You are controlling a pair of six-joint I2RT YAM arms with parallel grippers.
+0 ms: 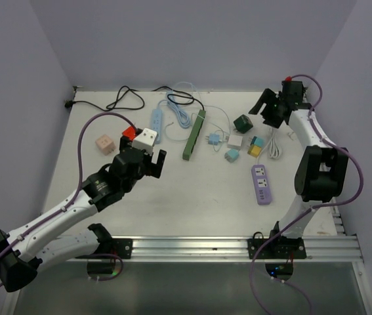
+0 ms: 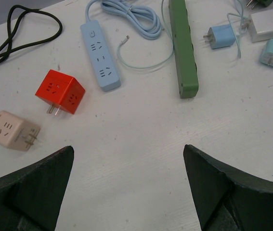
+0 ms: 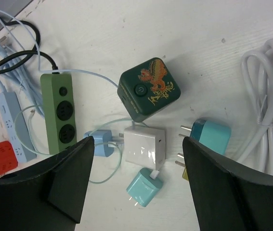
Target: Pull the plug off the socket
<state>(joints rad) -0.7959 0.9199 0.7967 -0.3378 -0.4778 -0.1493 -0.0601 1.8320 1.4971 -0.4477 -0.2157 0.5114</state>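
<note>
Plug (image 3: pixel 120 138) is proving hard to pin down. The only joined pair I am making out is the end of a thin pale cable (image 2: pixel 119 54), which is seeming to sit in the side of a small blue charger (image 3: pixel 102 144). I am judging that to be the plug and its socket rather than seeing it plainly.

The pair is lying mid-worktop (image 1: pixel 192 190), just beside a white charger (image 3: pixel 145 145) and right of the green strip (image 3: pixel 58 113). The right pincer (image 3: pixel 137 139) is hanging over this cluster with its fingers partly spread and gripping nothing. The white charger is sitting centred under the gap, while the plug is lying off toward the pincer's left finger.

The line of plug and charger is running across the wrist view, from finger to finger. Closing across the plug's sides is therefore likely calling for a wrist turn as well as a shift left.

The left pincer (image 2: pixel 127 149) is hovering wide and unladen over bare worktop near the red cube (image 2: pixel 59 91). It is well apart from the chargers, with the green strip between, so the right arm is standing nearer.

The joint itself is looking tiny, and the charger's far end is slipping under the left finger. A yellow block (image 3: pixel 184 174) beside the teal adapter (image 3: pixel 212 135) is mostly hiding behind the right finger, so I cannot tell whether those two are mated. The strip sockets that are showing are carrying nothing.
</note>
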